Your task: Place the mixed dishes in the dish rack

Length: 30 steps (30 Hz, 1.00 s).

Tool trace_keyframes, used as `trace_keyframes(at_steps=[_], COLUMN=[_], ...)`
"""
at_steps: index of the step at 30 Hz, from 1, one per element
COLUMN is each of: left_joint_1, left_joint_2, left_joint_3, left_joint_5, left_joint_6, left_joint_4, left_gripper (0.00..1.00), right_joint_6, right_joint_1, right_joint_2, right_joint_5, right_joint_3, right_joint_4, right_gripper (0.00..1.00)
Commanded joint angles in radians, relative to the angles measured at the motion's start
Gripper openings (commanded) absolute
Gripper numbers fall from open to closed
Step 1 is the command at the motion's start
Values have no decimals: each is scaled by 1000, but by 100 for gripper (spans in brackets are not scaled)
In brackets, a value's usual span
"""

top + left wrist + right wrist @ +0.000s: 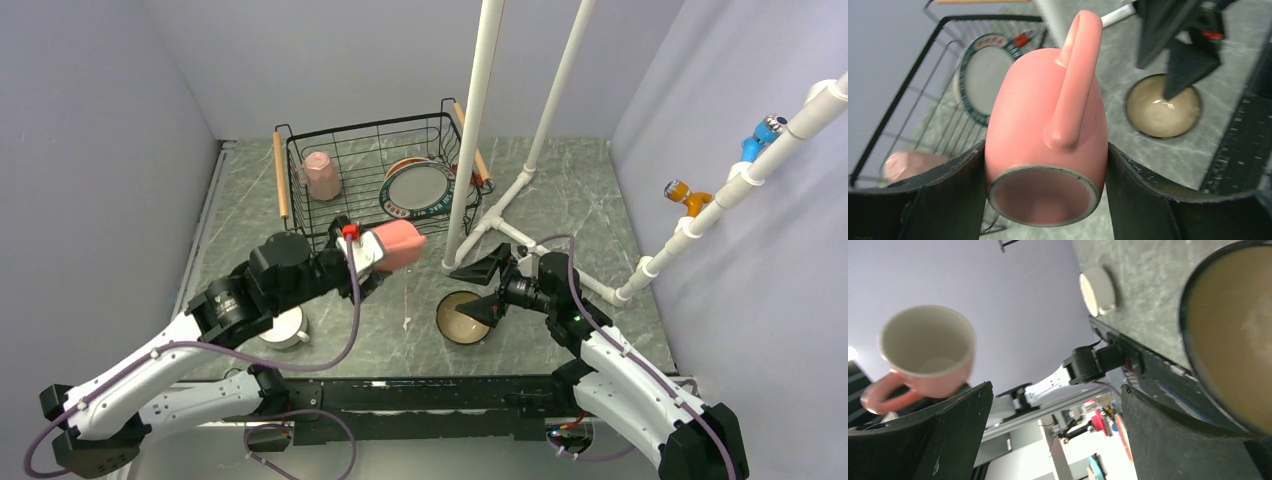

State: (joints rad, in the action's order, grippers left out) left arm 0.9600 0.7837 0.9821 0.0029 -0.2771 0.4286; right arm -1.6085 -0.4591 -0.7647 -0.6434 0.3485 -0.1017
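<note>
Table (560,190): grey marble; white pipe upright (470,130) beside dish rack (360,125).
Left pincer (1045,165): clamped on pink mug (1038,115).
Right pincer (483,290): spread wide by bowl (460,322).

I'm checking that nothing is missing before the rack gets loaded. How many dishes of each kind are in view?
pink mug: 2
white cup: 1
bowl: 1
patterned-rim plate: 1
orange-edged dish behind the plate: 1
Total: 6
</note>
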Motion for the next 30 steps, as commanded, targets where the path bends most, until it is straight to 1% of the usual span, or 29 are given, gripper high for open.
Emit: trace_keyframes(at_steps=[1, 3, 4, 6, 8, 11, 13, 16, 21, 25, 30], left_joint_1=[-79, -154, -209, -285, -346, -407, -435, -481, -545, -561, -568], left_joint_2=[90, 144, 175, 233, 290, 431, 523, 635, 835, 982, 1146], left_joint_3=[198, 252, 282, 334, 383, 502, 578, 652, 814, 922, 1047], left_joint_5=[-191, -188, -178, -146, -124, -127, -132, -148, -135, -185, -224], left_joint_6=[-43, -52, -48, -42, -32, -38, -42, -53, -34, -21, -5], left_joint_4=[88, 113, 129, 125, 113, 141, 165, 152, 188, 202, 225], left_gripper=[0, 0, 0, 0, 0, 0, 0, 0, 0, 0, 0], right_joint_6=[201, 241, 256, 278, 285, 290, 298, 332, 446, 496, 504], right_joint_1=[31, 42, 46, 50, 54, 61, 69, 84, 124, 149, 172], right_joint_2=[-19, -36, -44, -57, -74, -90, -98, -109, -133, -136, -160], right_joint_5=[32, 31, 31, 29, 20, 4, 1, 9, 52, 88, 73], right_joint_3=[103, 129, 137, 148, 152, 152, 151, 166, 249, 299, 307], right_joint_4=[206, 240, 251, 263, 265, 264, 274, 302, 445, 514, 522], right_gripper=[100, 100, 99, 100, 99, 99, 99, 99, 99, 99, 99])
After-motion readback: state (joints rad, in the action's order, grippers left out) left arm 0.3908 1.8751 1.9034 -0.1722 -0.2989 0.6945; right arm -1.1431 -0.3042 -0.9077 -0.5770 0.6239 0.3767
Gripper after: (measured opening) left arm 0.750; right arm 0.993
